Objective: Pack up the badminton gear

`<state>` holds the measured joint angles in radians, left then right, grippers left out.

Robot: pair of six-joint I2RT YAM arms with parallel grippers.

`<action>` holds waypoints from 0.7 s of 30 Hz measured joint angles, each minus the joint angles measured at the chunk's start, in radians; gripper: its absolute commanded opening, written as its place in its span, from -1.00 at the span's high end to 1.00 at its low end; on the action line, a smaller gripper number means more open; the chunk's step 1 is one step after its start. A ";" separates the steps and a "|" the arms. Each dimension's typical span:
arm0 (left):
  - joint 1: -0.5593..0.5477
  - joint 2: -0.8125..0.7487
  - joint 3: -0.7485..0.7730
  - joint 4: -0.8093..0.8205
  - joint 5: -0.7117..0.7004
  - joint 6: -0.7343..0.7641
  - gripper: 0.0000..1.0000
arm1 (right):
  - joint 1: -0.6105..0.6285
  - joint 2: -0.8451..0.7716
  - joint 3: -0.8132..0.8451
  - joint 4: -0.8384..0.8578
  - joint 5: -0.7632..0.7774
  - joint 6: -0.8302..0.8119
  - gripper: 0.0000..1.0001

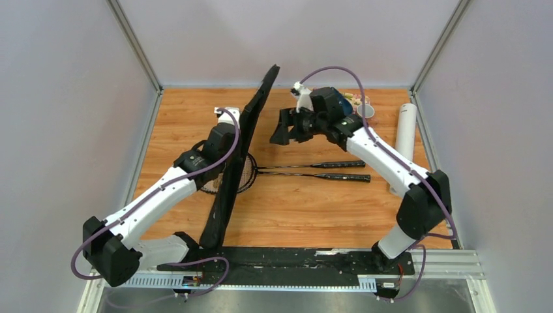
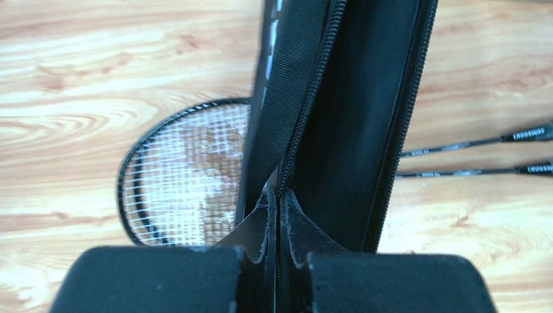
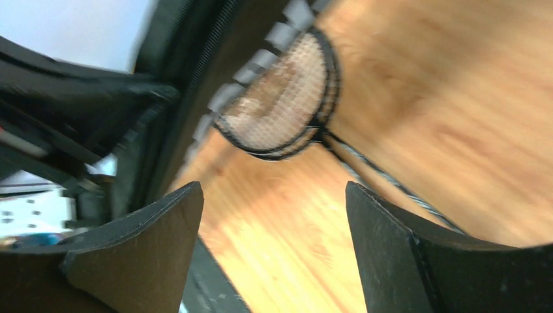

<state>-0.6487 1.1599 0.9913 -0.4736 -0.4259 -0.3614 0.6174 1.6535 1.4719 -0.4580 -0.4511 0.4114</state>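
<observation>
Cover (image 1: pixel 238 156) is held on edge above the desk (image 1: pixel 306 215), its long axis running near to far with the far end raised. Left tool (image 2: pixel 277 257) is clamped on its zipper edge. Right tool (image 3: pixel 272 195), fingers wide apart and empty, hovers just right of the cover's far end. Rackets (image 1: pixel 342 177) lie on the desk, heads under the cover and handles pointing right.
</observation>
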 measured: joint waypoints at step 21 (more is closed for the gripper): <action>0.367 -0.097 0.000 -0.099 -0.042 -0.011 1.00 | 0.064 0.331 0.113 -0.212 0.172 -0.826 0.19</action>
<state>-0.2821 1.0630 0.9909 -0.5728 -0.4675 -0.3729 0.6811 1.9846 1.5852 -0.6697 -0.2787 -0.4141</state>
